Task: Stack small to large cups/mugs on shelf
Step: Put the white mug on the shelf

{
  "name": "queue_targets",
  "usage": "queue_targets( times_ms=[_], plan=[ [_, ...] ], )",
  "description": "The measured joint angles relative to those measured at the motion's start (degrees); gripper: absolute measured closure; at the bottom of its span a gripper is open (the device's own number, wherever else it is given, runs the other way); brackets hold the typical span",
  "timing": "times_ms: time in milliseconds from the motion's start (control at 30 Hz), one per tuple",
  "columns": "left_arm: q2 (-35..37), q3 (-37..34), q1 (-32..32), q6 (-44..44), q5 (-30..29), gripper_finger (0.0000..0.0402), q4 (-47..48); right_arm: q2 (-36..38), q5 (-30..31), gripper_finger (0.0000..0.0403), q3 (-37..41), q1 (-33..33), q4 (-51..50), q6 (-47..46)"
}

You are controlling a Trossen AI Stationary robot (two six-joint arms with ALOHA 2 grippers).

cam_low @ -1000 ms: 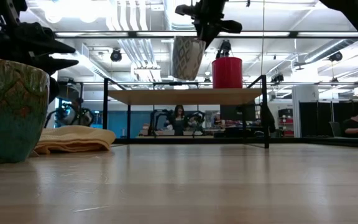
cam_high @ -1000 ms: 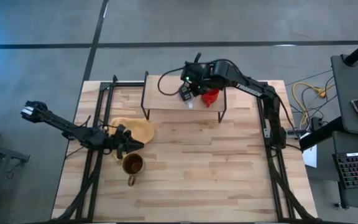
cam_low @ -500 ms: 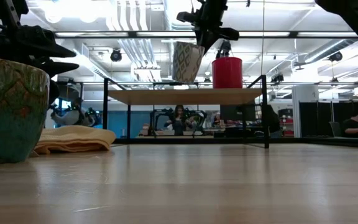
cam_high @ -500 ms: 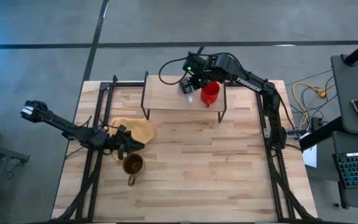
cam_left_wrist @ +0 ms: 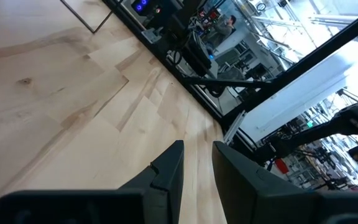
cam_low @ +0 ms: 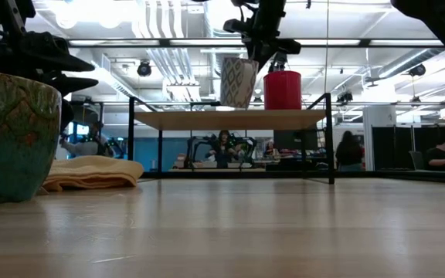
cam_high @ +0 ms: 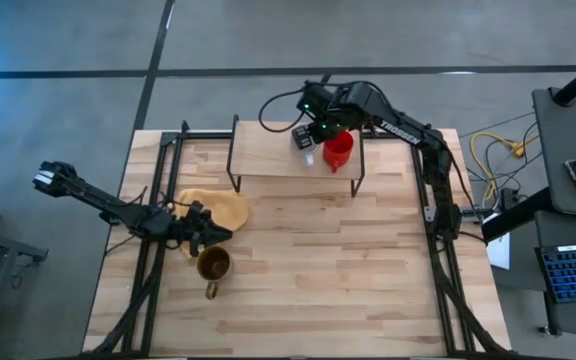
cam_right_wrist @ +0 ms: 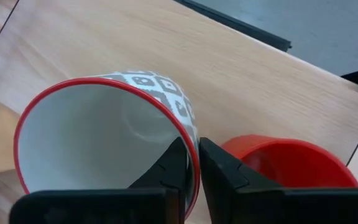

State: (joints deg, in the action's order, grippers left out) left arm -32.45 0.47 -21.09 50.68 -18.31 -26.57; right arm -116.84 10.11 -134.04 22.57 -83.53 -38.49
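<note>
My right gripper (cam_high: 311, 136) is over the shelf (cam_high: 268, 152) and shut on a white mug with a grey pattern and a red rim (cam_low: 239, 81). The bright red mug (cam_high: 339, 150) stands upright on the shelf just right of it, and also shows in the low view (cam_low: 282, 89). The brown-olive mug (cam_high: 213, 265) stands upright on the tabletop at the near left. My left gripper (cam_high: 206, 236) hovers just beyond that mug, slightly open and empty. My right gripper pinches the white mug's rim wall (cam_right_wrist: 190, 144) on the side toward the red mug, one finger (cam_right_wrist: 174, 163) inside the mug and one outside. The fingers come from above, pointing down. The mug hangs mouth up, slightly tilted, its base just above the shelf board (cam_low: 230, 118).
A folded yellow cloth (cam_high: 218, 208) lies on the tabletop beside my left gripper. The shelf's black legs (cam_high: 233, 165) stand at the table's far middle. Black frame rails run along both table sides. People and equipment show in the room beyond the table.
My right gripper has carried the white mug a little toward the table's right edge, closer to the red mug, and lowered it toward the shelf board. The mug stays held by its rim, mouth up.
</note>
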Motion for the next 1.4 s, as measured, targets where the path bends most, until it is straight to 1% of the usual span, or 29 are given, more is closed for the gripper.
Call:
queue_targets(
  times_ms=[233, 600, 1400],
  plan=[
    [-0.04, -0.02, 0.01, 0.00, 0.00, 0.0331, 0.01, 0.00, -1.51, 0.0376, 0.96, 0.00, 1.65, 0.69],
    [0.11, -0.01, 0.00, 0.01, -0.01, 0.0331, 0.00, 0.00, -1.66, 0.0375, 4.06, -0.02, 4.02, 1.47],
    [0.00, -0.01, -0.01, 0.00, -0.02, 0.0331, -0.02, 0.02, -2.61, 0.0374, 4.04, 0.00, 4.64, 2.13]
  ],
)
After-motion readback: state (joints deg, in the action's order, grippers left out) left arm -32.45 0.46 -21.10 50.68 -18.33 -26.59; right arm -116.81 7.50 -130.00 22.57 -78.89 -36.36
